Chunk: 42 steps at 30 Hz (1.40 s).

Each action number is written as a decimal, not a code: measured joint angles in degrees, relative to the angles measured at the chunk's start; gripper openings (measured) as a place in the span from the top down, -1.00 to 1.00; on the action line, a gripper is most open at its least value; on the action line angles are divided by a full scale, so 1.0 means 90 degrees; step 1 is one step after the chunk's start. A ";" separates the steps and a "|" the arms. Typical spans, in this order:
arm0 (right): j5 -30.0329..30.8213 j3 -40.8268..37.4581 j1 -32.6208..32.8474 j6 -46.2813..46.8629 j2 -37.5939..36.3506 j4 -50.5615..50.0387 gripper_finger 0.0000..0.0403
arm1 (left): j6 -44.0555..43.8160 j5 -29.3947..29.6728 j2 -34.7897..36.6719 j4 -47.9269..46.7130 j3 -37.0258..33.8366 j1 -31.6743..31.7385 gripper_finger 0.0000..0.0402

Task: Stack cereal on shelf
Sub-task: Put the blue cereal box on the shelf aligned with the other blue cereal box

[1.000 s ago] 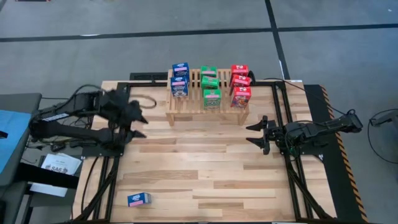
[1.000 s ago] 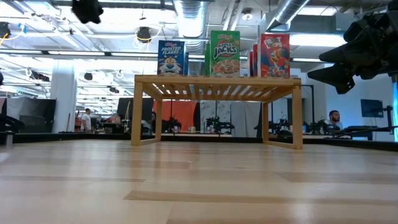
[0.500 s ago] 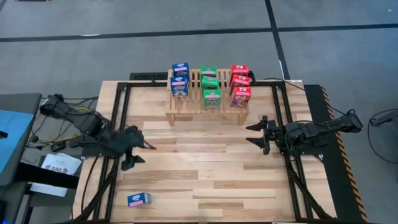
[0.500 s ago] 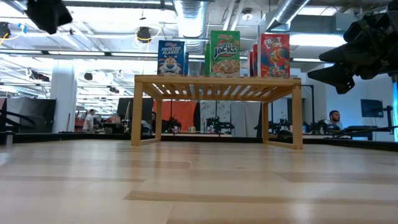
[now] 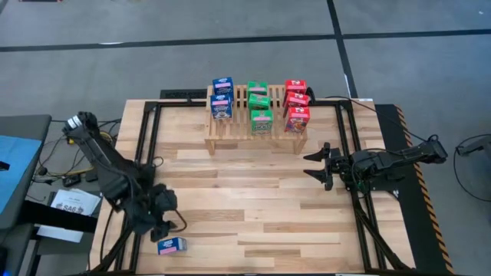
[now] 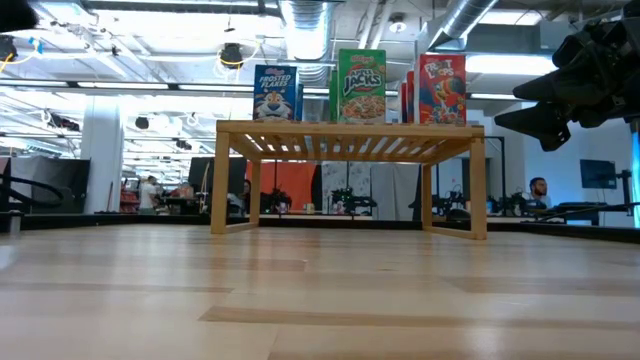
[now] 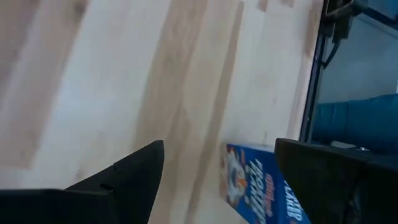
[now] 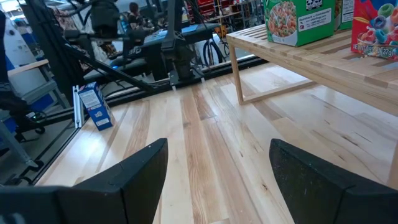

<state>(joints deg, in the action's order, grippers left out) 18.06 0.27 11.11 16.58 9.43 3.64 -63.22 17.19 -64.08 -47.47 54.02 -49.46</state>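
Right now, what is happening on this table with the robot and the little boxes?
The robot is putting small cereal boxes on a wooden shelf at the far side of the table. Eight boxes stand on it: two blue, three green and three red. One last blue box lies on the table near the front left corner. The left gripper is coming down toward that box, fingers open, nothing held yet. The right gripper waits open over the table's right side.
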 joint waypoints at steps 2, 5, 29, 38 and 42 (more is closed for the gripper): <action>-0.0002 0.0000 -0.0002 -0.0001 -0.0002 0.0000 -0.52 | -0.0382 -0.0005 -0.0149 0.0070 0.0002 -0.0221 -0.48; -0.0002 0.0002 0.0000 0.0000 0.0000 0.0000 -0.52 | -0.0898 0.0012 -0.0326 0.0099 0.0088 -0.0524 -0.53; -0.0002 0.0002 -0.0001 -0.0001 -0.0002 0.0000 -0.52 | -0.1954 0.0143 -0.2034 0.0109 0.1000 -0.1461 -0.86; -0.0002 0.0001 -0.0001 -0.0002 0.0000 0.0000 -0.52 | -0.1957 0.0142 -0.2495 0.0344 0.1000 -0.1463 -0.81; -0.0002 0.0000 0.0000 0.0000 -0.0002 0.0000 -0.52 | -0.1925 -0.0025 -0.2851 0.0357 0.1000 -0.1452 -0.74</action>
<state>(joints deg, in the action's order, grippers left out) 18.04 0.27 11.11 16.58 9.41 3.64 -80.54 16.97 -89.74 -44.25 63.02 -62.53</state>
